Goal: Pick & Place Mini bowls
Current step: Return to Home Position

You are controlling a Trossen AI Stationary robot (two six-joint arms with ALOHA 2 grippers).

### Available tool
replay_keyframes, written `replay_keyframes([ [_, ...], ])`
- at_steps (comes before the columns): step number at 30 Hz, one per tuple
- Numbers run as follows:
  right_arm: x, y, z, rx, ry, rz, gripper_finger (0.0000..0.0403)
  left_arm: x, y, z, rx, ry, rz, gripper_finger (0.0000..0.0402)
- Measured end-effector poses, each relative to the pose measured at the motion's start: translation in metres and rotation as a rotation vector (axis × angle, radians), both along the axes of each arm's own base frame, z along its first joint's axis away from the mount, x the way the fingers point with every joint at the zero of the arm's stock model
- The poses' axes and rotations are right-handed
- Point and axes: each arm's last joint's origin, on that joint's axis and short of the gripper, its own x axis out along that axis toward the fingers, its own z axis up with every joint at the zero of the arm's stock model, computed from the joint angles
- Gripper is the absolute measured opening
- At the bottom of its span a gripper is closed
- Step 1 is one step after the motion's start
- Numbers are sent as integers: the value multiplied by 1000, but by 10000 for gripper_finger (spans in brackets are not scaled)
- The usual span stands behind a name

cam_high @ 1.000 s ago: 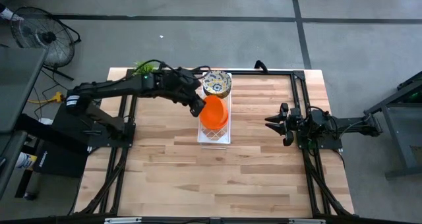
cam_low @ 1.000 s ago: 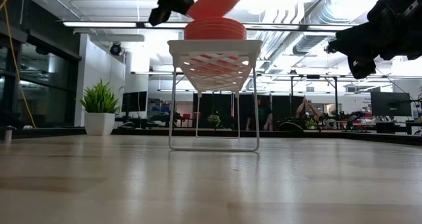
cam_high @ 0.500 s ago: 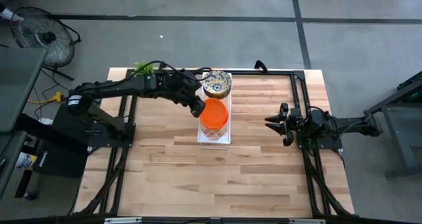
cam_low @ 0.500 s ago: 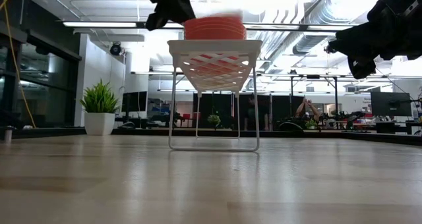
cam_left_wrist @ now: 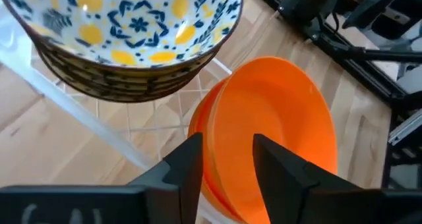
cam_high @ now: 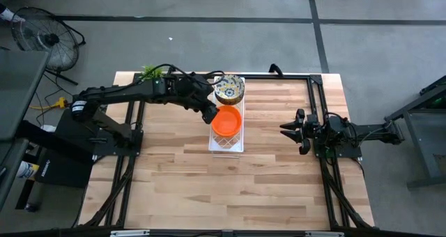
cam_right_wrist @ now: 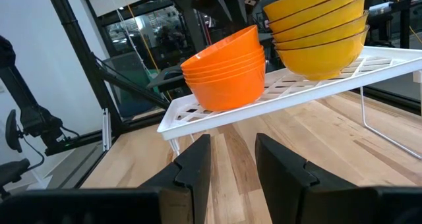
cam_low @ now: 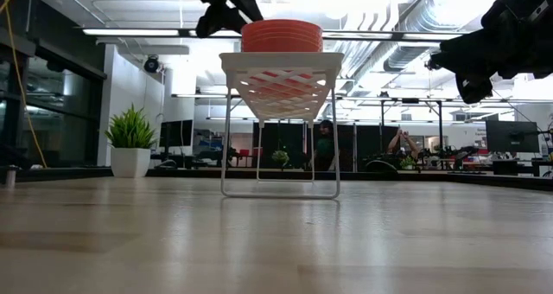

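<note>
From above, the left gripper (cam_high: 209, 115) is hovering at nine o'clock of the orange bowls (cam_high: 227, 120), with the patterned bowls (cam_high: 228, 89) at twelve, both stacks sitting on the white rack (cam_high: 226, 146). The right gripper (cam_high: 287, 130) is waiting at three o'clock. The wrist views are showing both grippers narrowly parted and empty.

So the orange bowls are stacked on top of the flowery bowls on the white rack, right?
Not on top: the orange bowls sit in their own stack beside the flowery bowls on the white rack, as the right wrist view shows.

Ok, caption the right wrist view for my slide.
Past the open right tool, stacked orange bowls and stacked yellow-sided bowls sit side by side on a white wire shelf.
</note>
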Motion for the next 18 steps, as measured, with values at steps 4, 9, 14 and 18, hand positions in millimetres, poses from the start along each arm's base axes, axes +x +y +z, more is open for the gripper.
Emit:
replay_keyframes([
  [4, 0, 0, 0, 0, 0, 0, 107, -2, -8, 9, 89, -11, -71, 130],
  [9, 0, 0, 0, 0, 0, 0, 107, -7, -25, 20, 286, -32, -218, 130],
  [14, 0, 0, 0, 0, 1, 0, 107, -10, -36, 19, 446, -27, -303, 130],
  [18, 0, 0, 0, 0, 0, 0, 107, -15, -39, 10, 511, -162, -383, 130],
])
